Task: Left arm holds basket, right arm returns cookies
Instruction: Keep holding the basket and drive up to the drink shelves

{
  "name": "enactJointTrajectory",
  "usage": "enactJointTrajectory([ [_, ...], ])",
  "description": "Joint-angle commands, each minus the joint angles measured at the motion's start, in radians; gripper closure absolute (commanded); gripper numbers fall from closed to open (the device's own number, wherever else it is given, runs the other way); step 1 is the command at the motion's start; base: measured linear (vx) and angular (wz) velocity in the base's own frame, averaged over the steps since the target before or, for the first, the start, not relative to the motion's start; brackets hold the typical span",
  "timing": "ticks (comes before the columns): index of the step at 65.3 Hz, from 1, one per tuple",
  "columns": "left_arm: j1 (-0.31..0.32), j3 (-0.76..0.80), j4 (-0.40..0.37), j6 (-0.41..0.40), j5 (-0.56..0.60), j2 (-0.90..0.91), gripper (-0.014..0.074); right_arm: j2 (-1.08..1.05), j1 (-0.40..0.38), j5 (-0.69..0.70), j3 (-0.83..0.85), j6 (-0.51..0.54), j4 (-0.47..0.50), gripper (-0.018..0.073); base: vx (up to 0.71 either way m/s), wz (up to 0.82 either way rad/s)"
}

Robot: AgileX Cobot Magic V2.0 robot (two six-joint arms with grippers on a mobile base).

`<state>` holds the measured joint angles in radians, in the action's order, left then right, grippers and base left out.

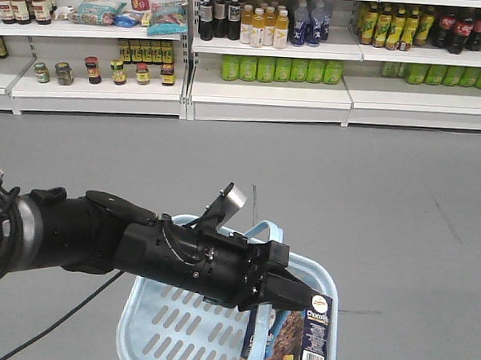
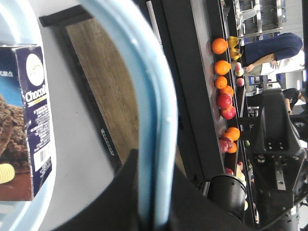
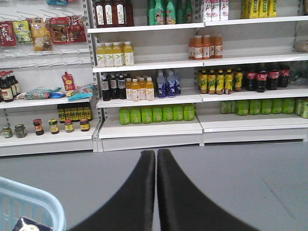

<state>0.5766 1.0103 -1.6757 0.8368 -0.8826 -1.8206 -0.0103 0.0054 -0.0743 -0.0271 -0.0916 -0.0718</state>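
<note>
A supermarket aisle: the left arm (image 1: 98, 241) reaches across the grey floor (image 1: 400, 239), its pincer (image 1: 295, 296) clamped shut on the loop handle (image 2: 156, 120) of the light blue basket (image 1: 154, 326), which hangs below it. The front view shows the handle running up through the black jaws. The left wrist view shows the same pale blue band passing between them.

The cookies (image 1: 305, 347) stand upright inside the basket, against its right-hand wall. White "Choco" lettering, the round logo and the barcode label face outward, and the box (image 2: 29, 120) rises to about the basket's rim.

The right pincer (image 3: 156, 192) hovers apart from the basket, whose corner (image 3: 33, 204) shows at the lower left of the right wrist view. Its two black fingers (image 3: 137, 197) are pressed together with nothing between them.

Behind stand white shelves (image 1: 270, 96) stocked with bottled drinks (image 1: 265, 25), green bottles (image 1: 281, 69) and jars (image 1: 116, 71).
</note>
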Motion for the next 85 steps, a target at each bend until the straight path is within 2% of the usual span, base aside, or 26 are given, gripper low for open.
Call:
enactJointTrajectory([
  [1,0.000,0.028,-0.100,0.005,-0.063,0.052,0.0603,-0.012,-0.004,0.074,-0.004,0.000,-0.009,0.0567,0.32,0.00],
  [85,0.000,0.028,-0.100,0.005,-0.063,0.052,0.0603,-0.012,-0.004,0.074,-0.004,0.000,-0.009,0.0567,0.33,0.00],
])
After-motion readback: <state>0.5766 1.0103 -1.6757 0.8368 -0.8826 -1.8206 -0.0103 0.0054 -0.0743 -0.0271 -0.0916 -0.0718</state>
